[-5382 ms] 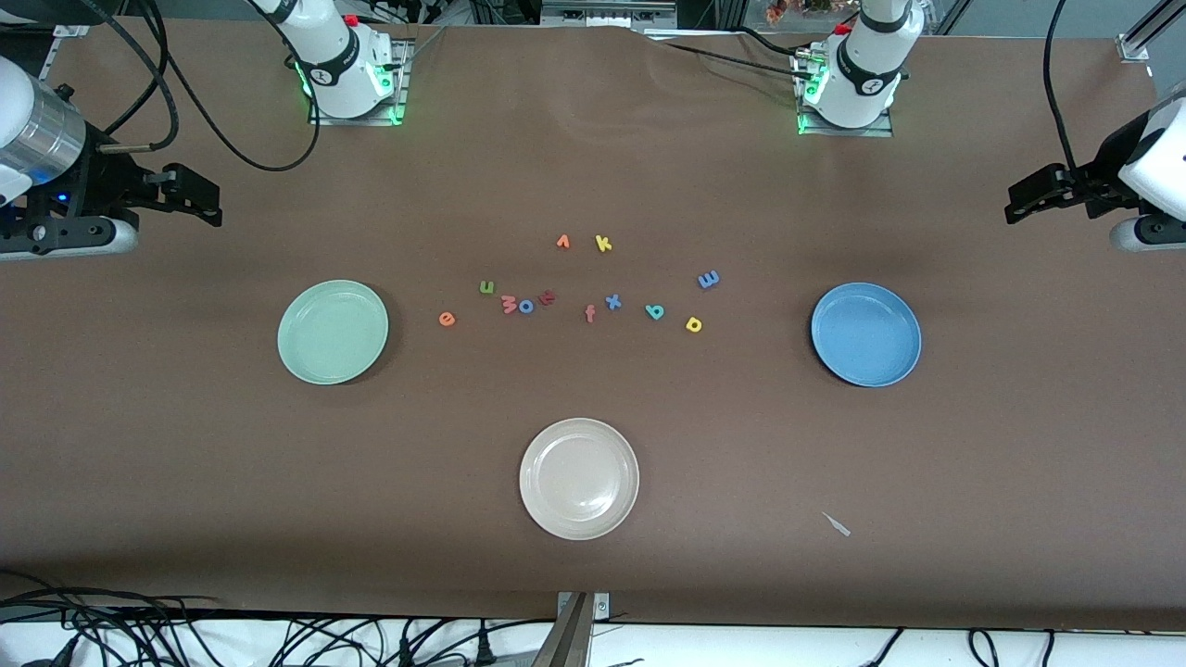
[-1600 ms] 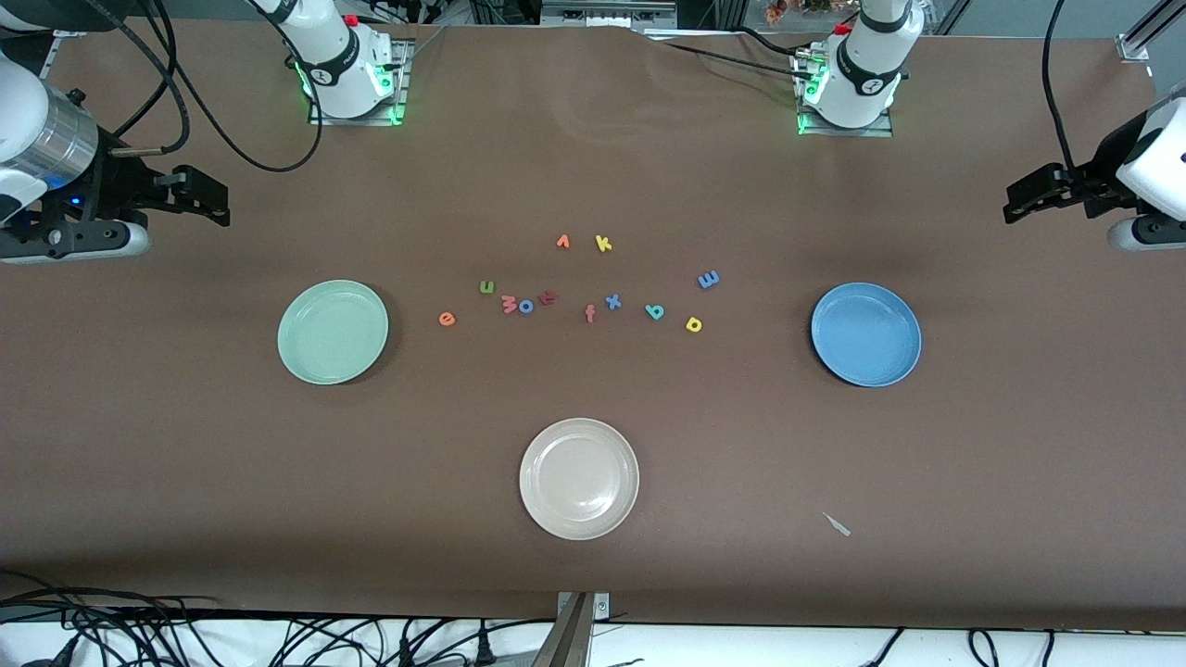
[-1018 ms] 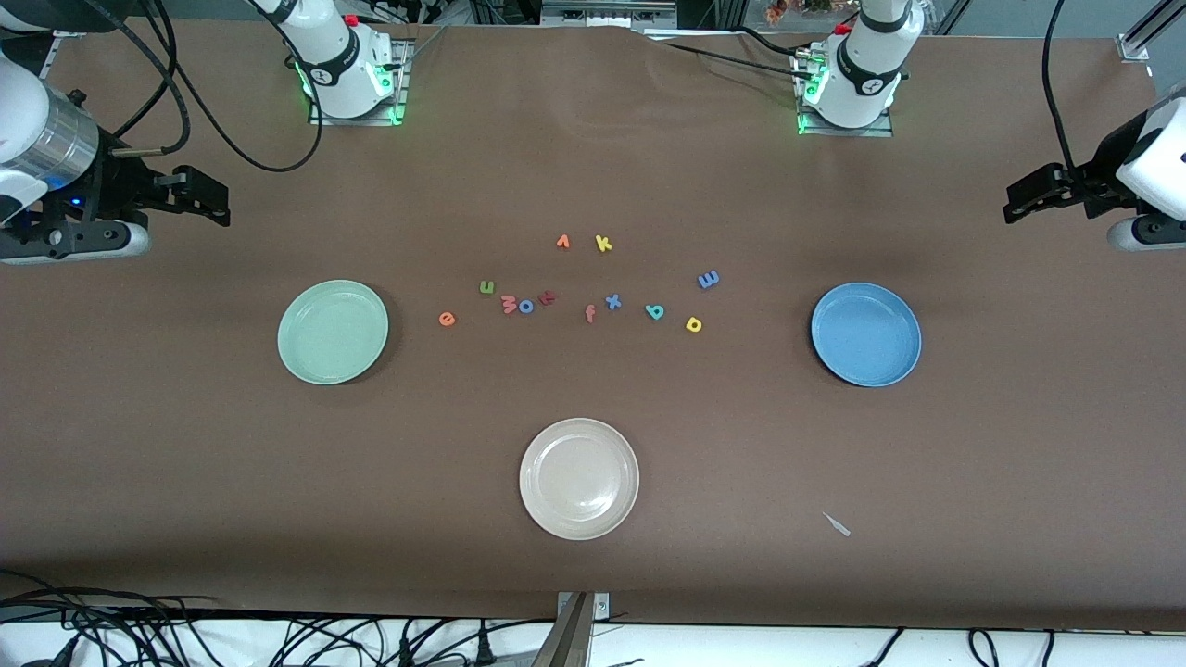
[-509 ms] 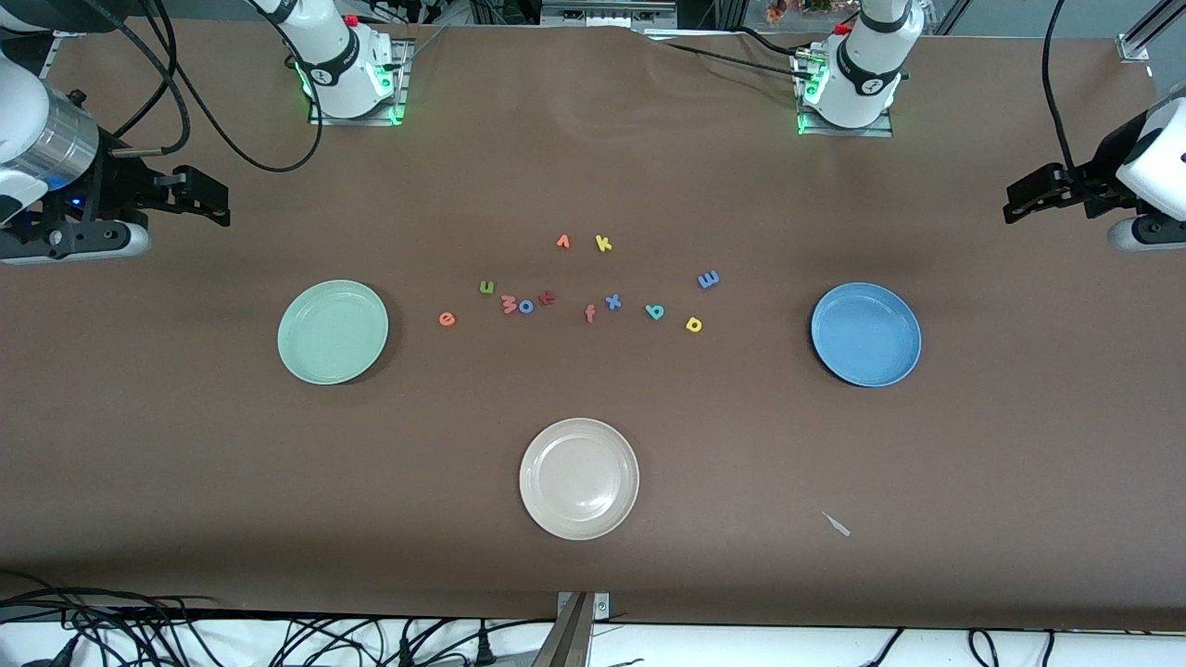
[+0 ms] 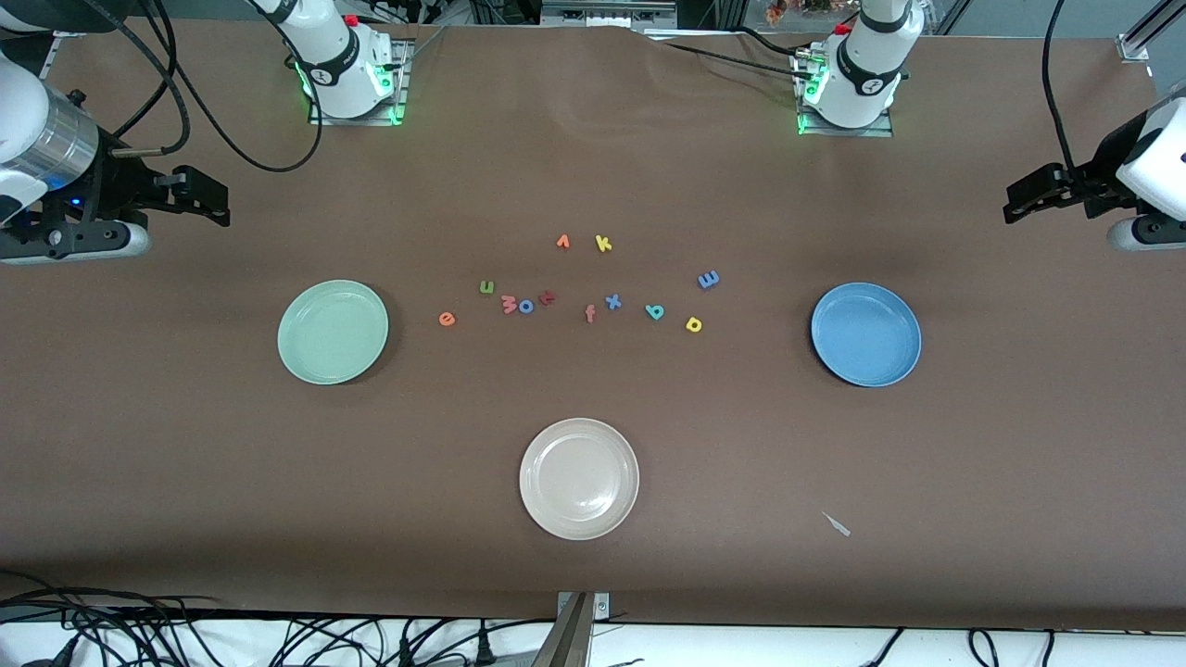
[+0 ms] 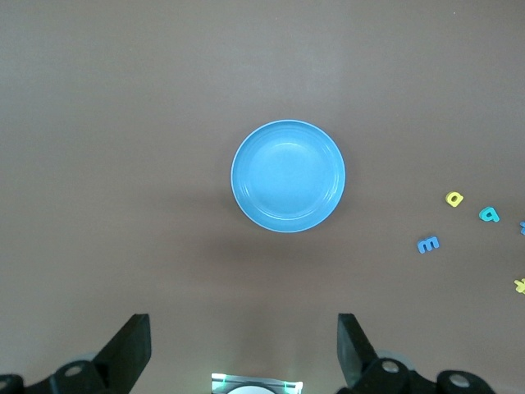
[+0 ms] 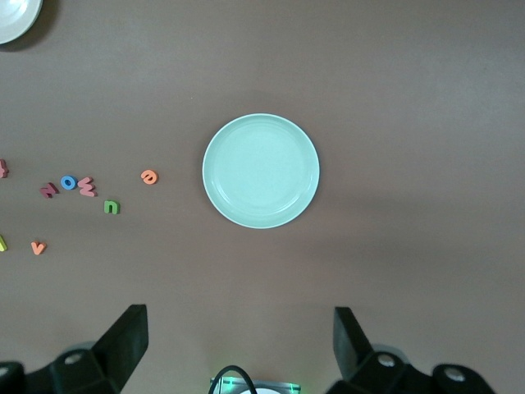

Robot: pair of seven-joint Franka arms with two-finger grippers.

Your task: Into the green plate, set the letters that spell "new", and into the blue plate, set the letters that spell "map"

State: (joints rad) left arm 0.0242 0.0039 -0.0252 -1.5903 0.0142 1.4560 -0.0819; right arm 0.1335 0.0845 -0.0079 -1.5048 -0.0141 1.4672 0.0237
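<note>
The green plate [image 5: 332, 332] [image 7: 261, 171] lies toward the right arm's end and holds nothing. Beside it on the table are the orange e [image 5: 447, 319] [image 7: 148, 176], green n [image 5: 487, 287] [image 7: 111, 207] and pinkish-red w [image 5: 509, 304] [image 7: 87, 187]. The blue plate [image 5: 865, 333] [image 6: 288, 176] lies toward the left arm's end, also bare. The blue m [image 5: 708, 279] [image 6: 427, 244], teal letter [image 5: 654, 311] [image 6: 489, 214] and yellow letter [image 5: 693, 324] [image 6: 454, 198] lie near it. My right gripper [image 5: 206, 198] [image 7: 240, 341] and left gripper [image 5: 1021, 198] [image 6: 244, 345] hang open and high at the table's ends.
A beige-white plate [image 5: 579, 478] sits nearer the front camera, mid-table. Other letters lie among the row: blue o [image 5: 526, 307], reddish f [image 5: 589, 314], blue x [image 5: 612, 301], yellow k [image 5: 603, 244], an orange one [image 5: 562, 242]. A small grey scrap [image 5: 837, 524] lies near the front edge.
Since the earliest frame the right gripper has shifted slightly toward the table's middle. Over the last second nothing has moved.
</note>
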